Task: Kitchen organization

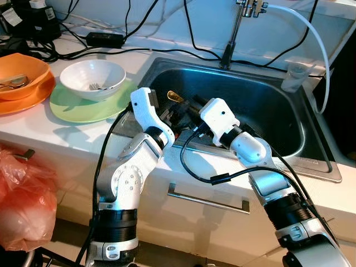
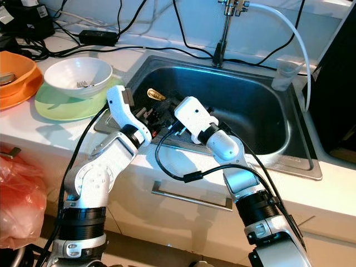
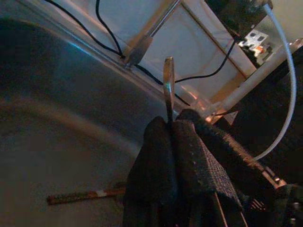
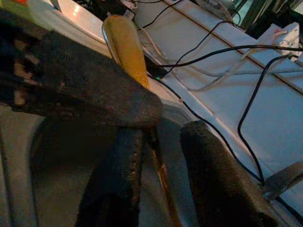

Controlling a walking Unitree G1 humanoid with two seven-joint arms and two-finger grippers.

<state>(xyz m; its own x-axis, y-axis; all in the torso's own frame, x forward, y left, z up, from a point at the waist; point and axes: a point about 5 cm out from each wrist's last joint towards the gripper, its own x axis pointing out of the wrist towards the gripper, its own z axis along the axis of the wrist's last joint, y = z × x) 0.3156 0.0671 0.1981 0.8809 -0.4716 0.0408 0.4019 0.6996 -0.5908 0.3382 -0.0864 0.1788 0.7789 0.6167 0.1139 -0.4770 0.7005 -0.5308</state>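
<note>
Reaching into your sink [image 1: 289,119], left gripper [image 3: 171,135] pinches a thin metal utensil [image 3: 168,90]; right gripper [image 4: 158,156] stands apart around the same utensil's handle.

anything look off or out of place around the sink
Yes: black cables trail across the countertop right up to the sink rim and faucet, close to water. The left gripper pinches a thin metal utensil edge-on.
</note>
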